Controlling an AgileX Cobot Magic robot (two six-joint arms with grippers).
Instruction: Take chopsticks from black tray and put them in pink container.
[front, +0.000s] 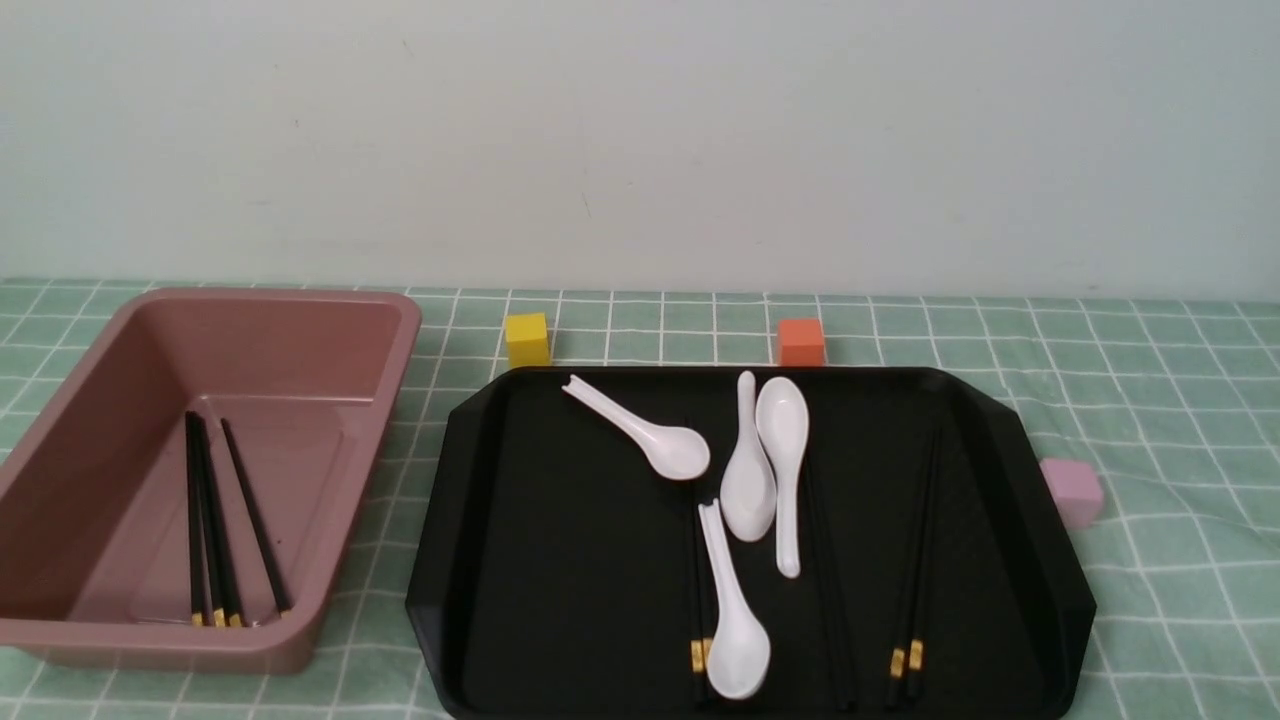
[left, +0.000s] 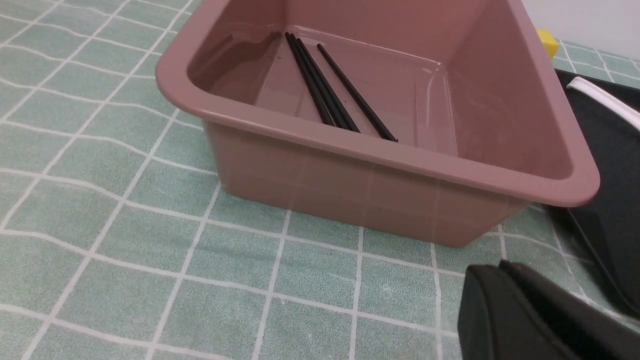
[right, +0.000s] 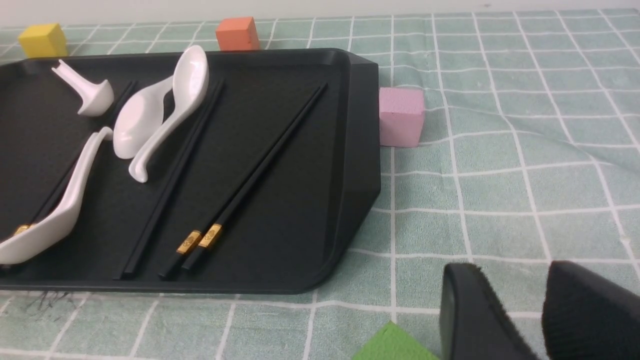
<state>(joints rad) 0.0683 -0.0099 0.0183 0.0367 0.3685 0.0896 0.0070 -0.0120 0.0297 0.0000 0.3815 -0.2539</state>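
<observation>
The pink container (front: 250, 292) stands at the left, with black chopsticks (front: 205, 520) lying on its floor, gold ends toward me. The same container (left: 380, 155) and its chopsticks (left: 325, 85) fill the left wrist view. The black tray (front: 560, 580) holds one chopstick pair (front: 915, 560) at its right side, another pair (front: 830, 590) beside it, and a third (front: 697, 600) partly under a spoon. My left gripper (left: 500, 265) is shut and empty above the cloth near the container. My right gripper (right: 512, 270) is open and empty above the cloth, beside the tray (right: 310, 190). Neither gripper shows in the front view.
Several white spoons (front: 750, 470) lie mid-tray. A yellow cube (front: 527, 340) and an orange cube (front: 801, 342) sit behind the tray. A pale pink cube (front: 1072, 492) is by its right edge. A green block (right: 395, 345) lies near my right gripper.
</observation>
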